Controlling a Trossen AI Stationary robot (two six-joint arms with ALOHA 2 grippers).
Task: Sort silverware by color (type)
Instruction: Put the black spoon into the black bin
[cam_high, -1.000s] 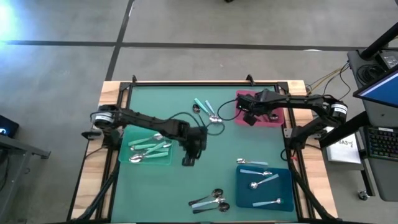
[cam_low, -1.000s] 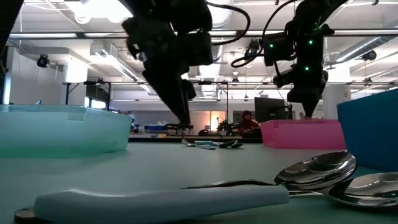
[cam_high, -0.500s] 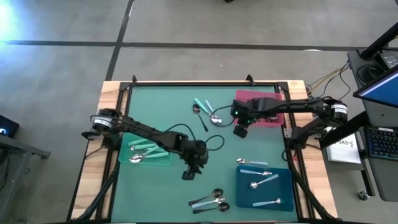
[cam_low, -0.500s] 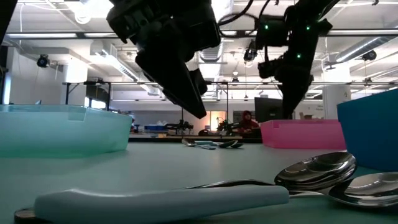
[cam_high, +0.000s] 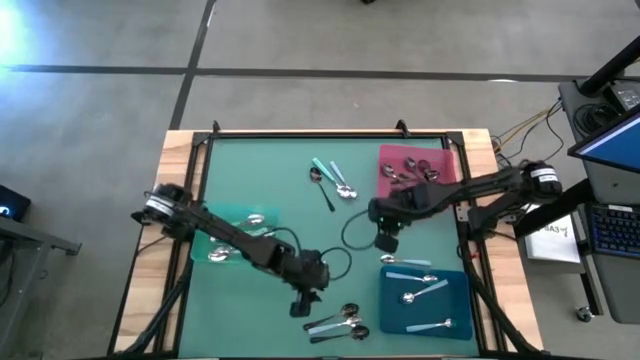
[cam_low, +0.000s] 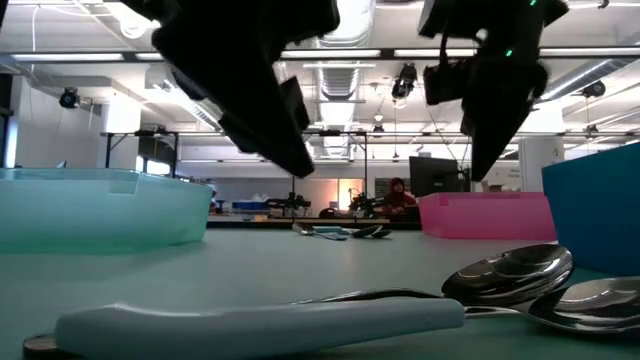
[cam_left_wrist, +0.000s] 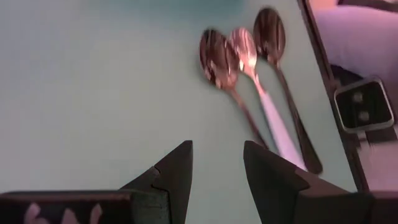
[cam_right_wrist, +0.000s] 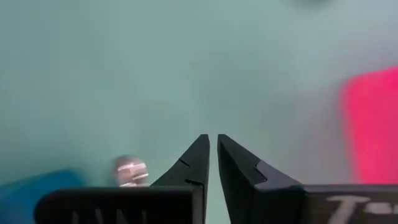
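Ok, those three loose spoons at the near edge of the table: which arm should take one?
Left. Its gripper hangs right beside the spoons, jaws open, and its wrist view shows them just ahead. The right gripper is farther off, above the mat behind the blue tray, jaws nearly closed.

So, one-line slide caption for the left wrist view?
Left gripper, fingers open, hangs over the mat near three loose spoons.

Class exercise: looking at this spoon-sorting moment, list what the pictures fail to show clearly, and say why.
- Spoons in the teal tray, high view: partly covered by the left arm.
- Three spoons, left wrist view: blurred, handle colours unsure.
- Spoons in the pink tray, high view: too small to count.
- Blue tray, low view: cut off by the edge.
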